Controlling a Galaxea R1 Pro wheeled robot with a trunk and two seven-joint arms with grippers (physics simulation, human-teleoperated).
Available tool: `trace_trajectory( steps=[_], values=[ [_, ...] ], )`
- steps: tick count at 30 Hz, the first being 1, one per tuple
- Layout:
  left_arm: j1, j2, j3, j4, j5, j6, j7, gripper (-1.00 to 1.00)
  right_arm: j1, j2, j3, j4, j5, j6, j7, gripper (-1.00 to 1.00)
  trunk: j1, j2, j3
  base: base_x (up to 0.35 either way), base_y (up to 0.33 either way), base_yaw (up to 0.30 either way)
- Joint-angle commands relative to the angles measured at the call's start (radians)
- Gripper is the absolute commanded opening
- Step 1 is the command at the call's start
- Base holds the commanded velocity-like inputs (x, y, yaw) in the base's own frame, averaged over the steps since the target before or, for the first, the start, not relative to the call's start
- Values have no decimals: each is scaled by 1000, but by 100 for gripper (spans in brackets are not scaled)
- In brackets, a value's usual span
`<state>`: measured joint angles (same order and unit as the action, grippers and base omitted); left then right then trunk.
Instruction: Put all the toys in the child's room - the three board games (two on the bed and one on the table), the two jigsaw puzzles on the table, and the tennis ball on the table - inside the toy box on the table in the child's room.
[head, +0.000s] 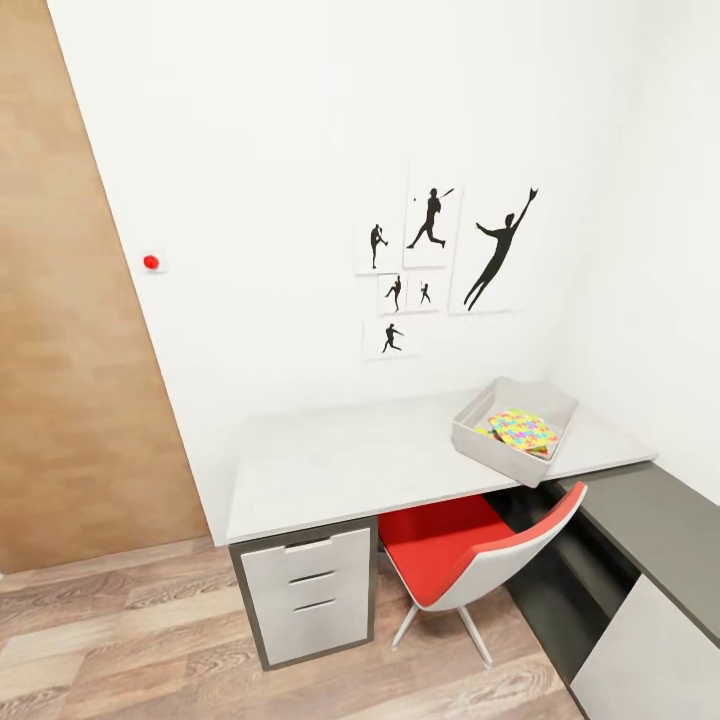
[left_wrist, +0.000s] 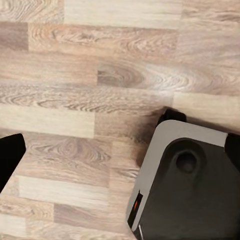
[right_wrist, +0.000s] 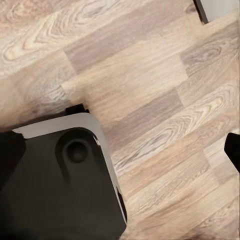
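Below me the floor (left_wrist: 90, 85) is matt, grained wood plank, my base (right_wrist: 55, 185) looks like smooth grey-and-black plastic, the tabletop (head: 370, 460) is smooth matt grey, and the chair (head: 470, 550) has a red seat in a smooth white shell.

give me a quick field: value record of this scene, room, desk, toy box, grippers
room: white walls, wood-plank floor, black baseball-player prints
table: L-shaped, light-grey top, white drawers
toy box: grey tray on the table's right end, near the corner
toy box contents: jigsaw puzzles lying inside; count unclear
chair: red and white, tucked under the table
tabletop outside the box: no toys seen
wrist views: floor and robot base; jaws' state unclear
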<state>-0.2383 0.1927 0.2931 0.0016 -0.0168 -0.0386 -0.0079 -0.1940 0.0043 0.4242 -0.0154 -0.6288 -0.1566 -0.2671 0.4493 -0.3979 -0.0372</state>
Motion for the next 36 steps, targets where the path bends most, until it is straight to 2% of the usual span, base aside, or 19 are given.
trace_trajectory(
  steps=[1,6,16,18,21,25,36],
  values=[
    [9,-6,4,1,-3,-11,20,100,11,0,10,2,-9,-7,-3,100,1,-2,-2,0,0,0],
    [46,-23,4,6,-8,-24,57,100,36,1,10,6,-10,-9,-6,100,1,-2,-2,0,0,0],
    [97,-36,3,9,-10,-28,64,100,52,3,10,8,-12,-7,-10,100,1,-2,-2,0,0,0],
    [107,-43,3,9,-22,-30,65,100,58,2,10,8,-13,-8,-10,100,1,-2,-2,0,0,0],
    [120,-53,3,9,-61,-37,66,100,71,2,10,8,-13,-10,-9,100,1,-2,-2,0,0,0],
    [133,-80,3,13,-97,-51,66,100,82,5,10,8,-15,-9,-10,100,1,-2,-2,0,0,0],
    [139,-96,14,5,-101,-58,65,100,85,3,7,3,-11,-12,-9,100,1,-2,-2,0,0,0]
  ],
)
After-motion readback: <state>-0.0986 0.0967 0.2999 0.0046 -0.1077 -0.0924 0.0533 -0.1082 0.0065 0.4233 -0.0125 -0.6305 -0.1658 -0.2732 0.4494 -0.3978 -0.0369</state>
